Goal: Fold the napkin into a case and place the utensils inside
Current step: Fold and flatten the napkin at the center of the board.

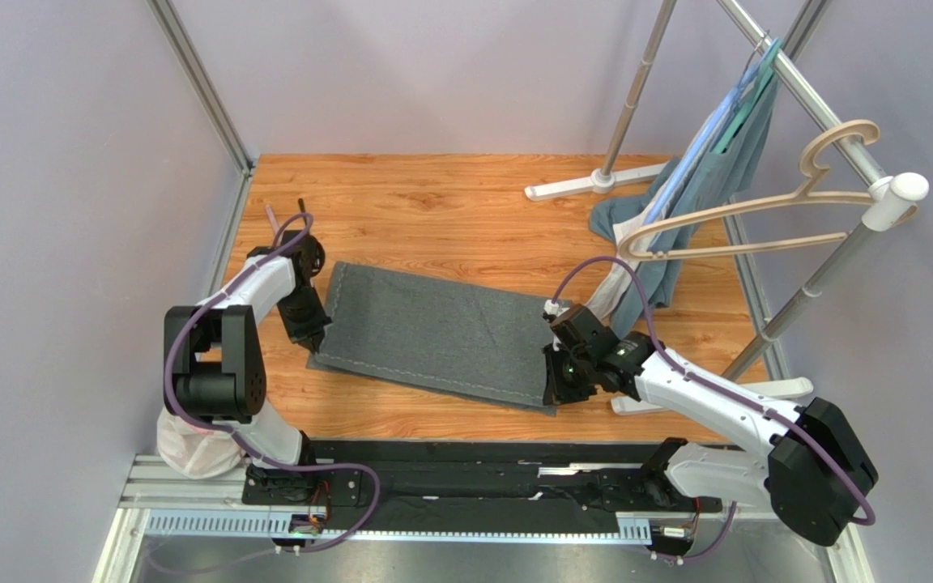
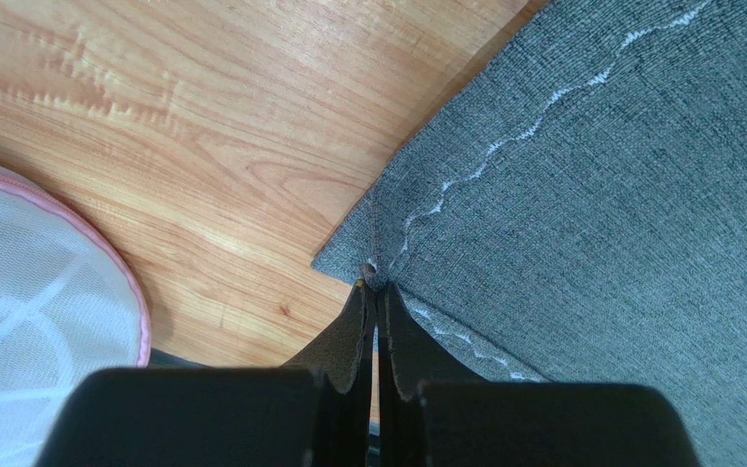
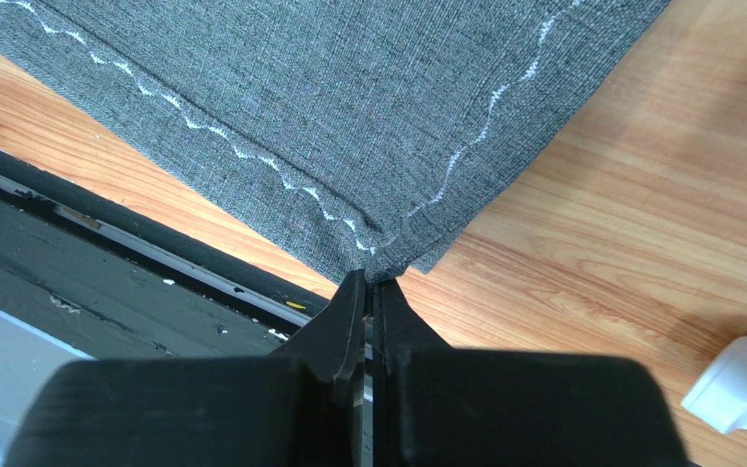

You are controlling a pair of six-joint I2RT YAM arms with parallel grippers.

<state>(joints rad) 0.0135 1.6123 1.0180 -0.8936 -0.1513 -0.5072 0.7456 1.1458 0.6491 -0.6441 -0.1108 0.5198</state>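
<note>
Napkin [image 1: 441, 334] flat on the wooden counter [image 1: 435, 201] as a long rectangle, long axis running left to right between the arms, left end set slightly farther back than the right; near long edge spanned end to end by the two tools; left tool [image 2: 375, 292] narrowed to a pinch on the near-left corner, cloth puckered at the tips; right tool [image 3: 373, 282] likewise pinched on the near-right corner, just beside the black base rail [image 3: 105, 243]; both wrists low, fingers pitched down toward the counter, each arm nearest its own corner; likely next, held edge laid down on the near edge of the layer below and released, both ends in step.
</note>
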